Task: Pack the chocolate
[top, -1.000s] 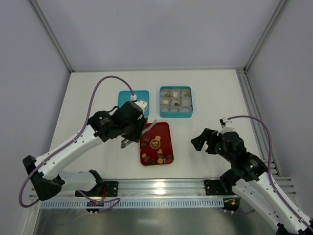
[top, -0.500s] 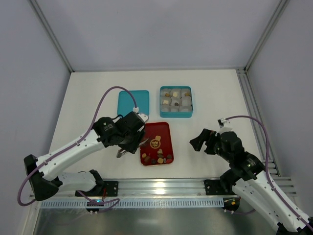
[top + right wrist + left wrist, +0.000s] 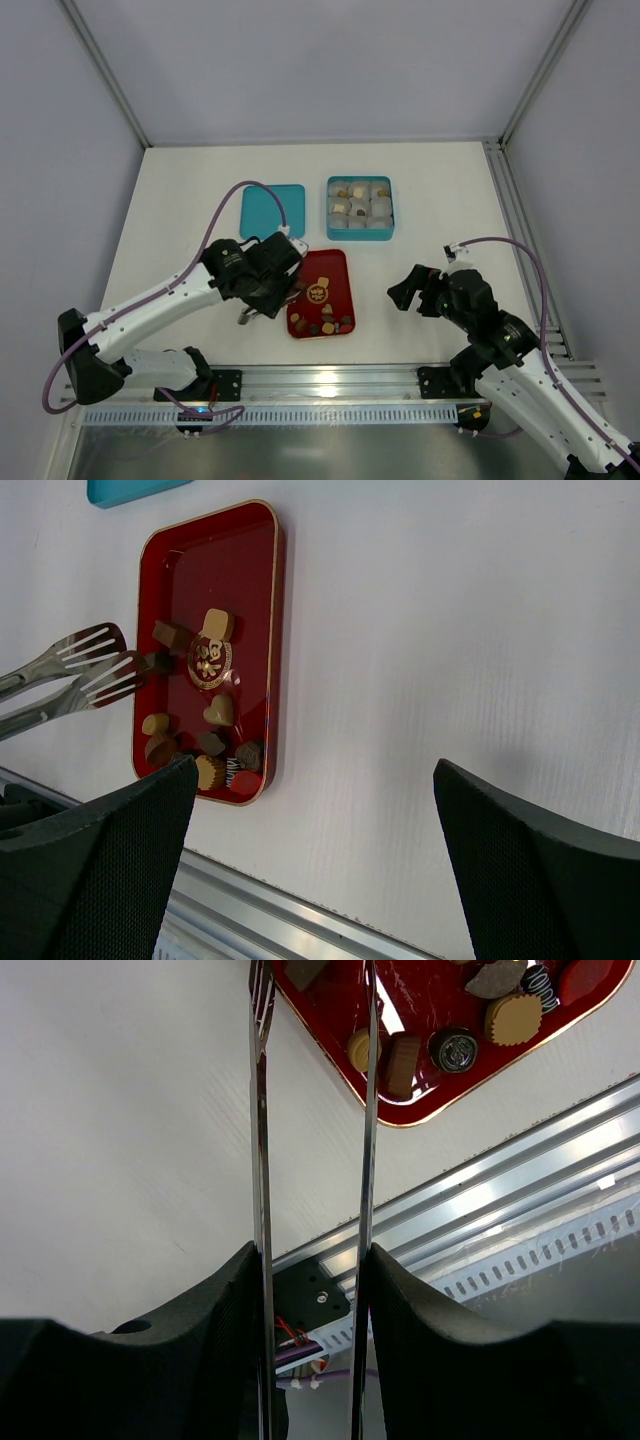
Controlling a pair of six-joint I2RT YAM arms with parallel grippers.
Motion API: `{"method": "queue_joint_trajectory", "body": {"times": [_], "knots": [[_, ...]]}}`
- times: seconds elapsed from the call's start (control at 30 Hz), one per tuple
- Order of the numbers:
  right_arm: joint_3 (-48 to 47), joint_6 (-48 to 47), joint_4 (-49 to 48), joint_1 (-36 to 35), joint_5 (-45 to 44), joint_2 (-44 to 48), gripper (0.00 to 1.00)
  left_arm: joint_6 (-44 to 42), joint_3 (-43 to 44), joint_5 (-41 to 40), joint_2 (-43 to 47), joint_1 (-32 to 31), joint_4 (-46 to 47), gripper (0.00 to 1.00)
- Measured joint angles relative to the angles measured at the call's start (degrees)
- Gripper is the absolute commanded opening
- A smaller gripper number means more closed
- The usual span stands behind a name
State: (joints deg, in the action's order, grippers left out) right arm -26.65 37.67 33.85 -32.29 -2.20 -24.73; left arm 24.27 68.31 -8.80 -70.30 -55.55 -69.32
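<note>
The chocolate lies as small brown, tan and reddish pieces in a red tray, most of them at its near end. My left gripper is shut on a pair of metal tongs, at the tray's left edge. In the left wrist view the tongs' two blades run from between my fingers out to the red tray and its chocolate. The tongs' tips stand apart beside a dark piece. My right gripper hangs open over bare table, right of the tray.
A teal box of paper cups, some with pieces in them, stands behind the tray. Its teal lid lies to its left. An aluminium rail runs along the near edge.
My left arm has swung from over the teal lid toward the near side, bringing the tongs down to the red tray's left edge. The right arm has hardly moved.
</note>
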Motion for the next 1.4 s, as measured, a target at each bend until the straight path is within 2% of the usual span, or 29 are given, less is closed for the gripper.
{"method": "queue_joint_trajectory", "body": {"times": [0.97,1.4], "knots": [[1.14,0.04,0.0,0.0,0.0,1.25,1.0,-3.5,0.0,0.0,-6.34,-0.66,0.87,0.45],[1.2,0.09,0.02,0.0,0.0,1.25,1.0,-3.58,0.0,0.04,-7.17,-1.4,0.87,0.39]]}}
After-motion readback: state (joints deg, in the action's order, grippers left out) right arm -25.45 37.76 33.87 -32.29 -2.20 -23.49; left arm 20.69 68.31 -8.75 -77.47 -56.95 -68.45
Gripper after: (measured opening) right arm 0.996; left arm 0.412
